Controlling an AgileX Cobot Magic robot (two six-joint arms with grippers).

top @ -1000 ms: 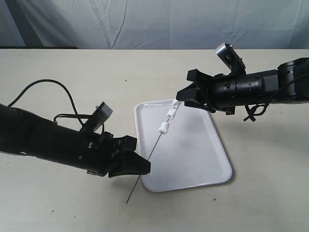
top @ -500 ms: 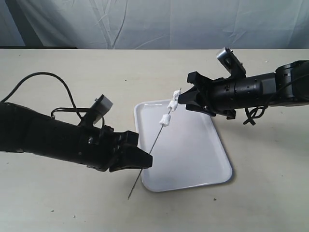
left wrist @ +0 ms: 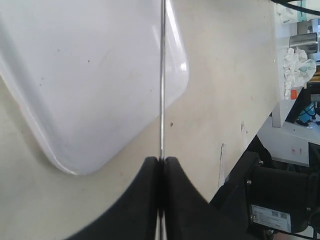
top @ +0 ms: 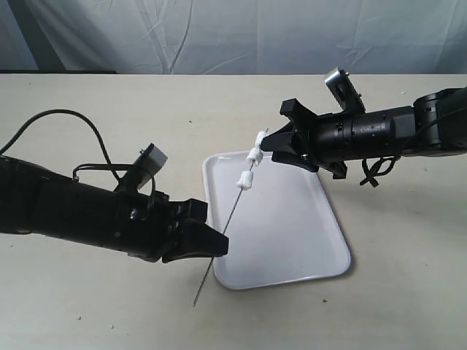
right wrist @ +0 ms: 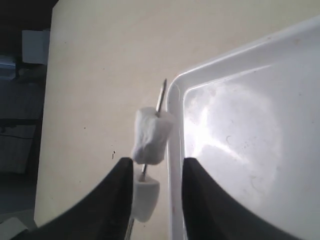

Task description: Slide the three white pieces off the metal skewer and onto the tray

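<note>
The 3 small white marshmallow-like lumps (top: 253, 154) are all threaded on the thin dark grey metal skewer (top: 229, 221), bunched toward its upper end. 2 of them sit touching just below the tip, and the third lump (top: 245, 180) sits a little lower on the rod, apart from the pair. In the right wrist view only 2 lumps show: one (right wrist: 150, 135) just under the bare tip (right wrist: 161, 95), the other (right wrist: 145, 197) lower, between the black fingers.

The skewer runs at a slant. Its upper end is near the middle of the far edge of the glossy white rectangular tray (top: 292, 226), and its lower end is past the tray's near left edge, over the table. Whether the lower tip touches the table cannot be told.

The black left gripper (top: 215, 246) is clamped tight on the lower part of the rod. The left wrist view shows its 2 fingers pressed together with the skewer (left wrist: 162, 75) running out between them across the tray (left wrist: 90, 75).

The black right gripper (top: 270, 144) is at the upper end, its fingers spread apart on either side of the skewer, not clamping it.

The tray lies flat on the beige tabletop (top: 219, 109).
</note>
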